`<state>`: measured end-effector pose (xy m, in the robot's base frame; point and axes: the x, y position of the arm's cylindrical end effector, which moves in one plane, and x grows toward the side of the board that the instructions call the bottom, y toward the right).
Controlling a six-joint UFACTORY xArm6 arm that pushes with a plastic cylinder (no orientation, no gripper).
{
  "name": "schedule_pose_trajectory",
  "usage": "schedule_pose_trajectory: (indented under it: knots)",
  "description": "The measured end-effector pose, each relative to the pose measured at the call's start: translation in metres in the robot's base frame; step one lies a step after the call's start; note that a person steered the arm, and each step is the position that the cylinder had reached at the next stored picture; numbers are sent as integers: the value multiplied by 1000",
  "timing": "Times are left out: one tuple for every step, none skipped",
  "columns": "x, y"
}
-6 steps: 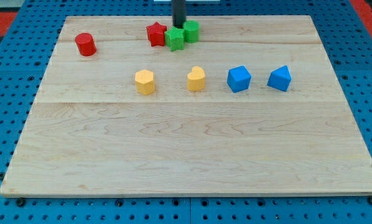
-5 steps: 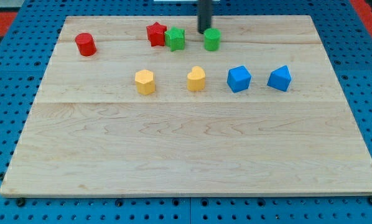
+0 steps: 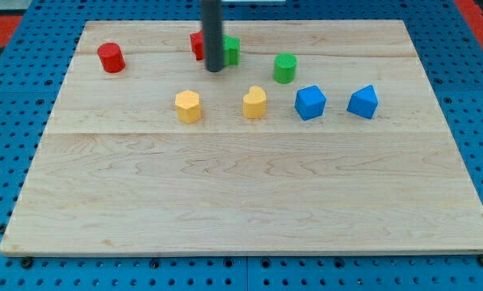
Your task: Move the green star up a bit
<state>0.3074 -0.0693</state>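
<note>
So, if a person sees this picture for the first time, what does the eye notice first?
Probably the dark rod coming down from the view's top: my tip sits just below the red star and the green star, partly hiding both. Next, a row across the wooden board: two yellow blocks and two blue blocks, with a green cylinder above them.

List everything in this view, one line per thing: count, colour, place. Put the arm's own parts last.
Red cylinder: 1, red, top left.
Red star: 1, red, top centre, partly hidden by the rod.
Green star: 1, green, just right of the rod.
Green cylinder: 1, green, right of the stars.
Yellow blocks: 2, yellow, middle row.
Blue blocks: 2, blue, middle row, right.
Wooden board: 1, light wood, on blue pegboard.
My tip: 1, dark, just below the two stars.
</note>
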Motion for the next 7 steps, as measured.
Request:
schedule_pose_trajectory:
  knots:
    - [-1, 16]
    - [-1, 60]
    - [-1, 74]
    - [14, 45]
    - [-4, 5]
    - [-7, 12]
    - [-5, 44]
